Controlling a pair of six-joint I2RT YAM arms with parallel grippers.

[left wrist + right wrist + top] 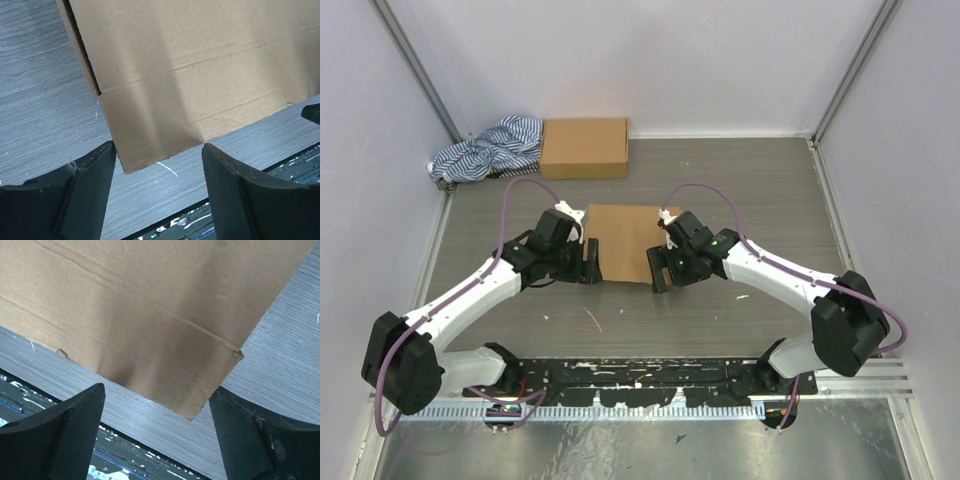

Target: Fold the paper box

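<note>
Seeing left end effector (590,262) spread wide, gripping nothing; same for right end effector (658,272), fingers fully apart, nothing held. Can't tell whether any fingertip touches cardboard: left wrist view puts one finger (90,185) just beside the box edge, no clear contact. Finding paper box (625,240) flat on surface (750,190), directly ahead of both end effectors and between them, with its near-left corner poking into the gap of the left one and its near-right corner into the gap of the right one. From wrist views only: fold creases running across the panel, a slit (97,91) in the edge just ahead of the left end effector's left-hand finger, a small nick (238,354) in the edge just ahead of the right end effector's right-hand finger. From top view only: second cardboard box (584,147) and striped cloth (490,148) side by side, well beyond the left end effector and apart from the paper box.
</note>
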